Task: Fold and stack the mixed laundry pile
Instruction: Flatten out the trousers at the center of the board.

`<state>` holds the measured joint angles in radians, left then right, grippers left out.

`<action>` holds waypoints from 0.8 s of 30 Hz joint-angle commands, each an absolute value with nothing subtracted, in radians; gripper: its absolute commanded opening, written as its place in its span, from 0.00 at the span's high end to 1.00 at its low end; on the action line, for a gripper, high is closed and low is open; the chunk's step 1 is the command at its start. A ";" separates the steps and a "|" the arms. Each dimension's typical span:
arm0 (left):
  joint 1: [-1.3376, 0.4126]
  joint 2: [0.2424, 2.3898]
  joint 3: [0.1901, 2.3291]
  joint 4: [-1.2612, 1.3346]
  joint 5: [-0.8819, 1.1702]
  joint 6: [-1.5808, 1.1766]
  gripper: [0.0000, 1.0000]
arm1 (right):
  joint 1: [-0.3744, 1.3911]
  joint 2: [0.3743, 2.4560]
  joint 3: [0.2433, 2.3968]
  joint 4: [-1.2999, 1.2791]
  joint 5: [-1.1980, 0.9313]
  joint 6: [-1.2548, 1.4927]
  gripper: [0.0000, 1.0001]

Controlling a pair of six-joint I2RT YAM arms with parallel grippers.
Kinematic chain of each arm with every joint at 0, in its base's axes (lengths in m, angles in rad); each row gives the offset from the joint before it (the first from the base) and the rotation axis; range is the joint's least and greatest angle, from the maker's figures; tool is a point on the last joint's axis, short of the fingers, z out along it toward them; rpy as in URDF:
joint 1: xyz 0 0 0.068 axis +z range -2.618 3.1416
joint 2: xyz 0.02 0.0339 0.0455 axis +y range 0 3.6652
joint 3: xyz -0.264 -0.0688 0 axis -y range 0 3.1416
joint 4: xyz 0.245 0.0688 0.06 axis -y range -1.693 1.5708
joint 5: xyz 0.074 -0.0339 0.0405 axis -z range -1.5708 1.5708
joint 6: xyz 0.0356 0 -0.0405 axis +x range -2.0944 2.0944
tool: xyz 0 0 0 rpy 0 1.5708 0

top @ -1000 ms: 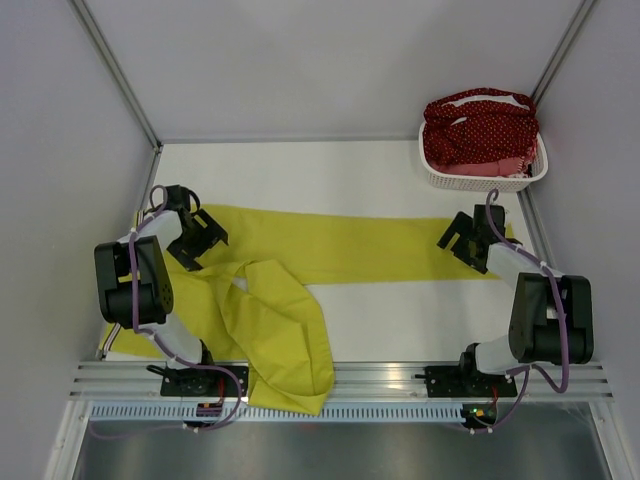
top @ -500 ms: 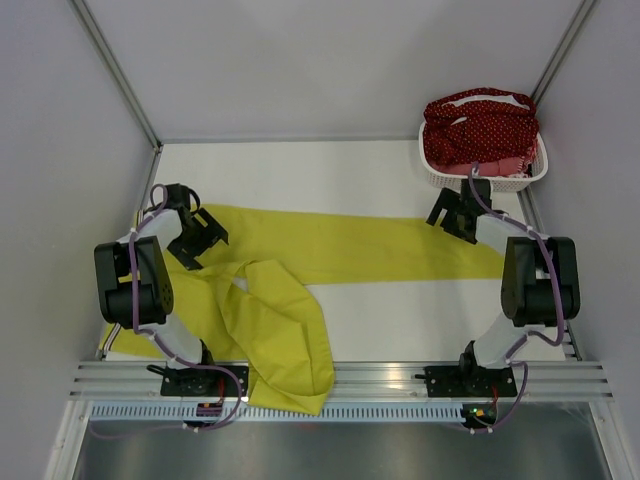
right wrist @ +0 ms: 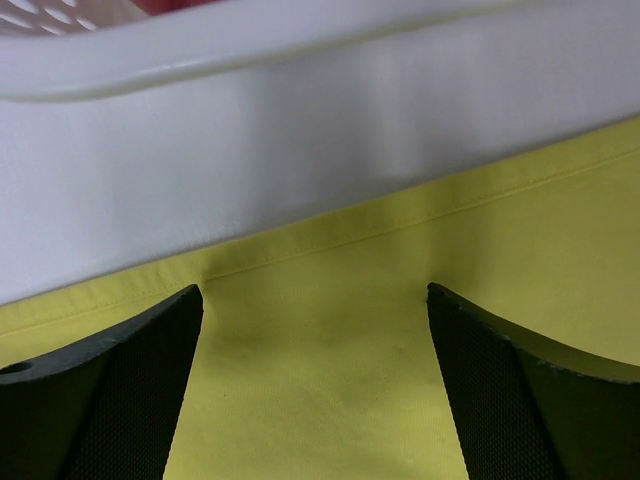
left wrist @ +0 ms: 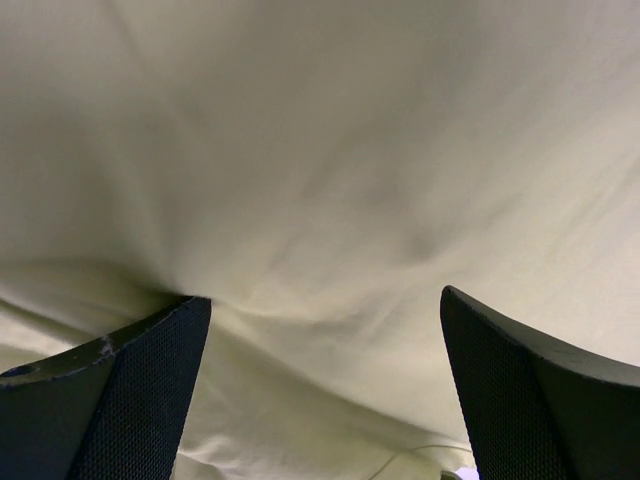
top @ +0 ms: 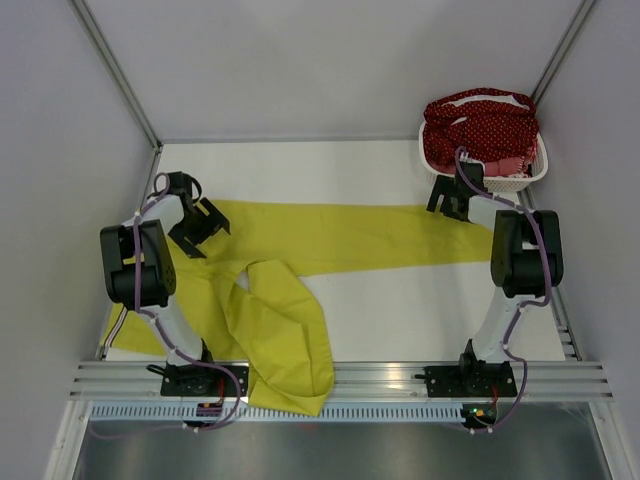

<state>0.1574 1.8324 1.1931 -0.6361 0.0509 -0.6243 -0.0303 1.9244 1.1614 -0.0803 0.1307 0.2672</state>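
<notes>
The yellow-green garment (top: pixel 340 238) lies stretched across the table, with a bunched part (top: pixel 285 335) trailing over the front edge at the left. My left gripper (top: pixel 203 226) is open and low over its left end. In the left wrist view the pale cloth (left wrist: pixel 330 180) fills the frame between the spread fingertips of that gripper (left wrist: pixel 320 300). My right gripper (top: pixel 448 200) is open at the garment's far right edge. Its hem (right wrist: pixel 330 225) runs just ahead of that gripper (right wrist: pixel 315 295). Dark red dotted cloth (top: pixel 480 125) and a pink piece (top: pixel 492 167) sit in the basket.
The white perforated basket (top: pixel 440 172) stands at the back right corner, its wall (right wrist: pixel 300 45) close in front of the right fingers. Grey walls enclose the table on three sides. An aluminium rail (top: pixel 380 375) runs along the front edge.
My right arm has swung toward the back, carrying its open gripper from the garment's right end to its far edge beside the basket. The left gripper has shifted slightly backward.
</notes>
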 commanded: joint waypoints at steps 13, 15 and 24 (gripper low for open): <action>0.135 1.494 1.145 -0.673 -0.052 -0.641 0.00 | 0.506 1.496 1.117 -0.261 0.167 0.107 0.02; 0.140 1.390 1.076 -0.687 -0.109 -0.670 0.00 | 0.688 1.471 1.077 -0.241 0.132 0.150 0.02; 0.153 1.120 0.766 -0.735 -0.189 -0.770 0.00 | 1.060 1.817 1.380 -0.265 0.160 0.135 0.02</action>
